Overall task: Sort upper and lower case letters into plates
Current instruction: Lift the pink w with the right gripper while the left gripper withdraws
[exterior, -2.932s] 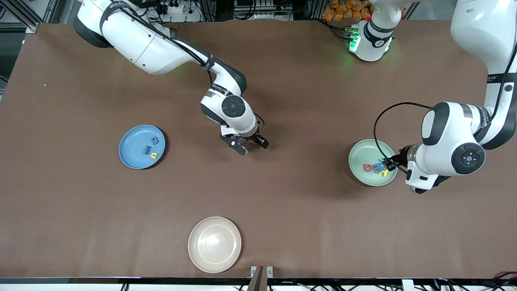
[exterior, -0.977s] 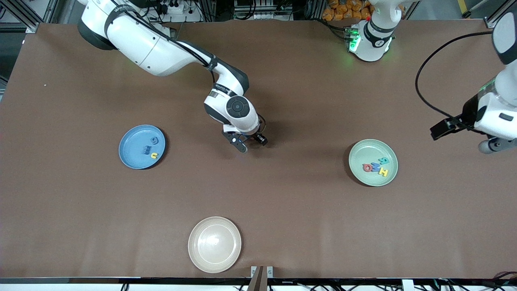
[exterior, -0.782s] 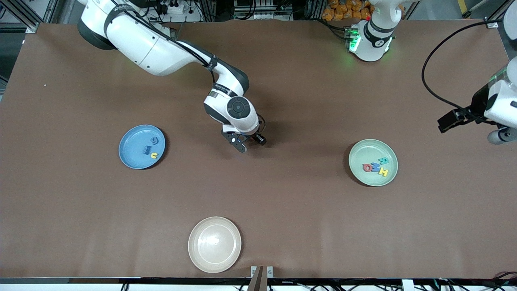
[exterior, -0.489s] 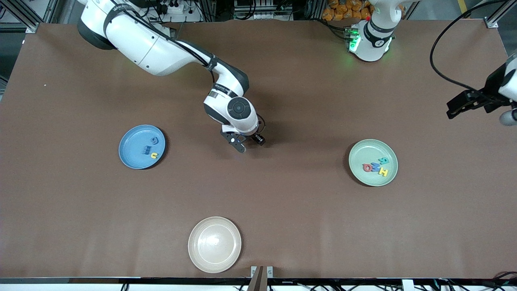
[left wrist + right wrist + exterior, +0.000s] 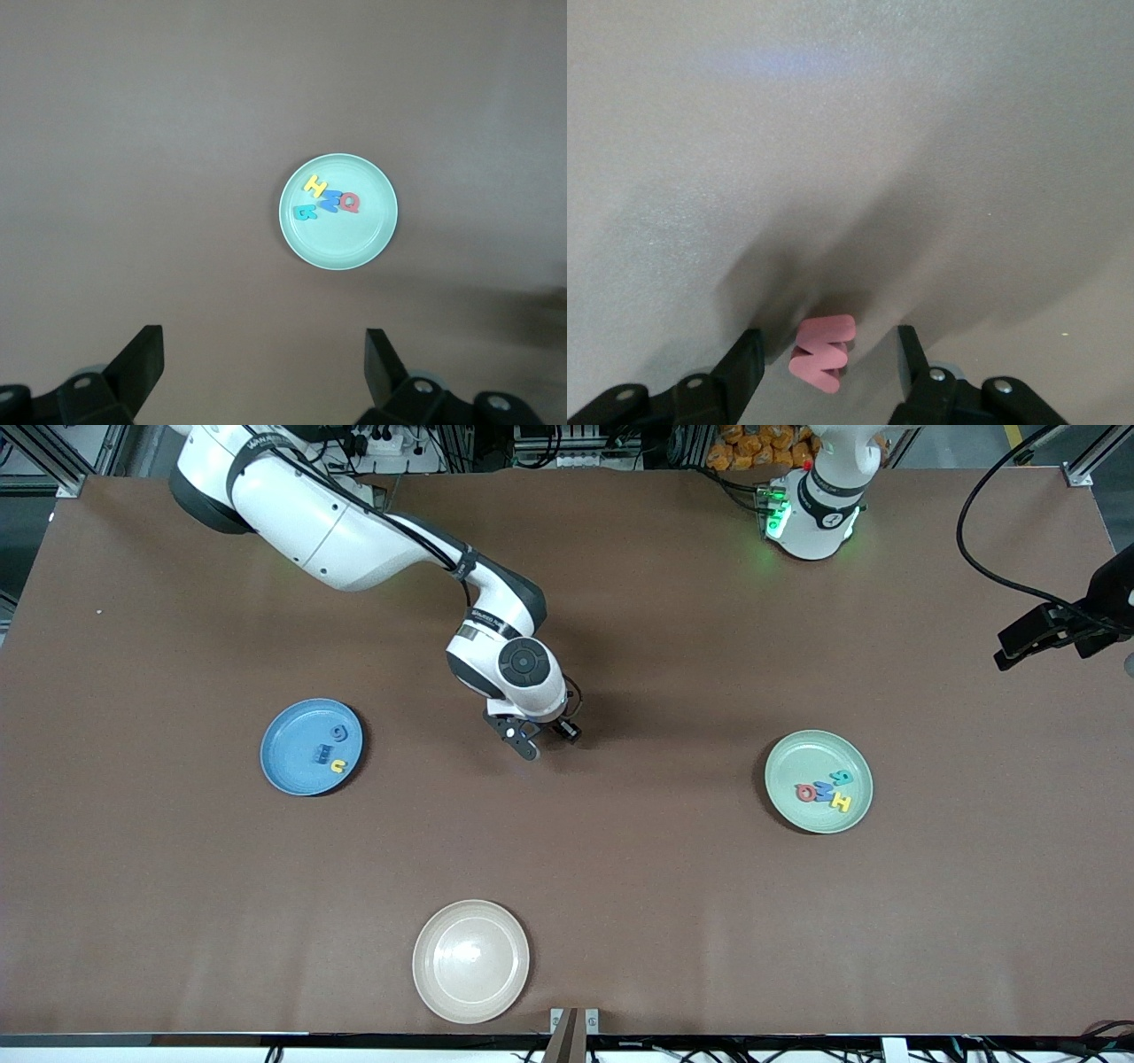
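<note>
**Last letter sits between the right gripper's fingers**

A small pink letter (image 5: 824,352), shaped like a w or m, lies on the brown table (image 5: 620,850) near the middle, between the two matte plates. The right gripper (image 5: 824,367) is down over it with one finger on each side; the fingers are apart and a gap shows on both sides, so nothing is grasped yet. In the front view the letter itself is hidden under that gripper (image 5: 532,740).

The light blue plate (image 5: 283,766), toward the right arm's end, holds three letters. The mint green plate (image 5: 797,810), toward the left arm's end, holds four: a yellow H (image 5: 314,185), a blue piece, a red Q (image 5: 350,203) and a teal one. The left gripper (image 5: 261,363) hangs high over the table with its fingers spread wide and empty; that arm waits. A cream plate (image 5: 470,961) nearest the front camera lies bare.

The pink letter looks like light foam: soft, a little springy, probably easy to tip or skid. Its zigzag outline gives poor flats, so squeezing gently across its two long outer sides seems the safest hold.
</note>
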Motion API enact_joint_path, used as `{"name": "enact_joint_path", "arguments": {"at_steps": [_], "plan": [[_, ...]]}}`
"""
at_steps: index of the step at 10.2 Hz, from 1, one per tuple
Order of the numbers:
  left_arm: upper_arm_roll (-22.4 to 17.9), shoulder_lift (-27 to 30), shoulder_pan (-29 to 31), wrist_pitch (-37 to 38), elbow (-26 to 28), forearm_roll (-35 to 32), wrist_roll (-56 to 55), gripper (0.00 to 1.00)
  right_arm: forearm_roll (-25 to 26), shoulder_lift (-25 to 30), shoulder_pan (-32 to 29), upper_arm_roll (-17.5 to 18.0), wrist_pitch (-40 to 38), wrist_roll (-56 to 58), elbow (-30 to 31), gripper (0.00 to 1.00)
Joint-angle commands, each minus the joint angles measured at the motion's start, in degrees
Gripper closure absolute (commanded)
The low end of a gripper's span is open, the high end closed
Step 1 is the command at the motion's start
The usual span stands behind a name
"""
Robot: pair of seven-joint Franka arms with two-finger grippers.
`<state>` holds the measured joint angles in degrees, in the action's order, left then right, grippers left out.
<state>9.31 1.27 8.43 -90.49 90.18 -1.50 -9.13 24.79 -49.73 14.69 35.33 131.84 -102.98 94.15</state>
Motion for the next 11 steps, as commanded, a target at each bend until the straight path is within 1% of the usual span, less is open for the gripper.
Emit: {"name": "enact_joint_path", "arguments": {"at_steps": [1, 2, 3, 6, 11], "plan": [[-0.4, 2.0, -1.7, 0.2, 2.0, 1.7, 1.0, 0.0, 1.2, 0.0, -0.5, 0.1, -0.9, -1.3, 0.9, 0.34], [-0.4, 1.7, -2.1, 0.2, 2.0, 1.6, 1.0, 0.0, 1.2, 0.0, -0.7, 0.1, -0.4, -1.3, 0.9, 0.35], [-1.0, 1.4, -4.1, 0.0, 2.0, 1.6, 0.9, 0.0, 1.2, 0.0, -0.7, 0.1, -0.1, -1.3, 0.9, 0.37], [-1.1, 1.4, -5.9, -0.2, 1.9, 1.6, 0.5, 0.0, 1.4, 0.0, -0.7, 0.1, 0.7, -1.3, 1.9, 0.53], [-1.0, 1.6, -6.0, 0.3, 1.9, 2.1, -0.5, 0.0, 1.5, 0.0, -0.7, 0.1, 1.2, -1.3, 2.0, 0.54]]}}
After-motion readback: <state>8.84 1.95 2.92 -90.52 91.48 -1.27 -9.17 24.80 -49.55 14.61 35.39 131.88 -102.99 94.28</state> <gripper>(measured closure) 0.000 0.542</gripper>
